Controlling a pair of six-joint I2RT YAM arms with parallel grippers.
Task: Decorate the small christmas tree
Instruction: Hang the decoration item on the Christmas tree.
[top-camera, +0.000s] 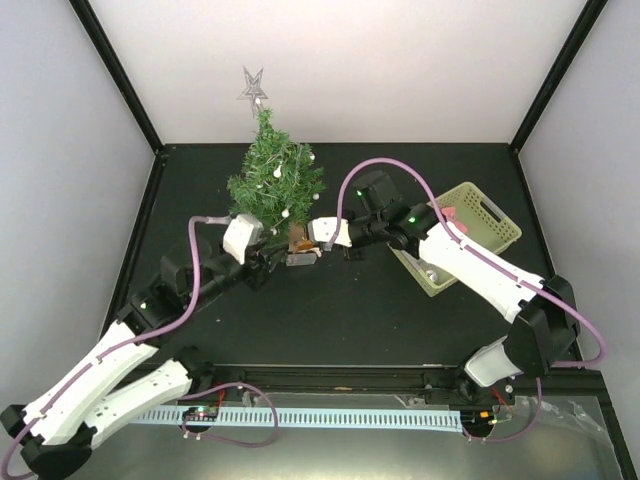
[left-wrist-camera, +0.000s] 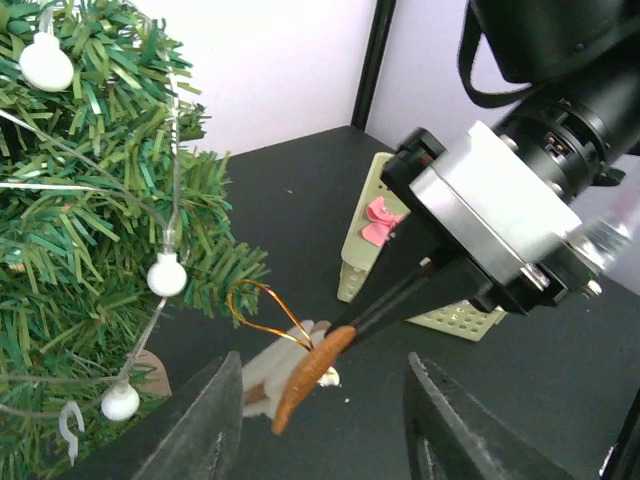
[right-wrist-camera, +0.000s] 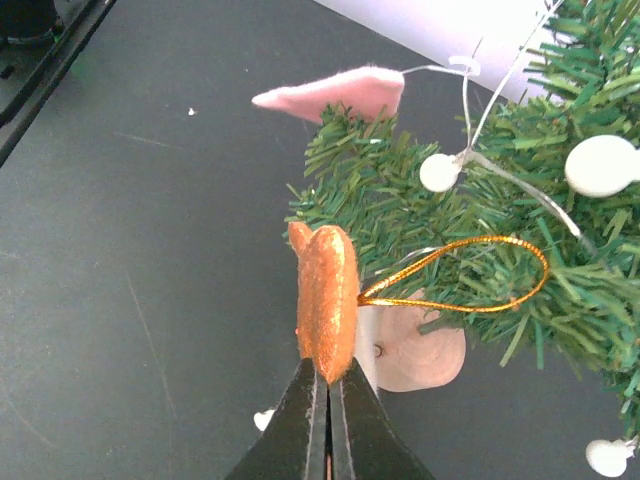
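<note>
The small christmas tree (top-camera: 275, 180) is being shown upright on its pale wooden base (right-wrist-camera: 420, 355), toward the back left of the black table (top-camera: 350, 310); a silver star (top-camera: 252, 88) is being carried at its tip; white beads (left-wrist-camera: 166, 274) on a thin string are being draped across its branches; a pink felt piece (right-wrist-camera: 335, 92) is being held up among the lower needles. An orange glittery ornament (right-wrist-camera: 325, 300) is being clamped edge-on between the pressed-together fingers of the right gripper (right-wrist-camera: 325, 385), just beside the lower branches; its gold loop (right-wrist-camera: 480, 275) is being stretched toward the needles, though whether it is being caught on a twig cannot be told. The left gripper (left-wrist-camera: 325, 420) is being held near the ornament with its fingers (left-wrist-camera: 205, 420) apart, the ornament's lower end being seen in the gap between them. A pale green basket (top-camera: 480, 225) is being seen on the right side of the table, well apart from the tree, with something pink (left-wrist-camera: 380, 222) at its rim.
</note>
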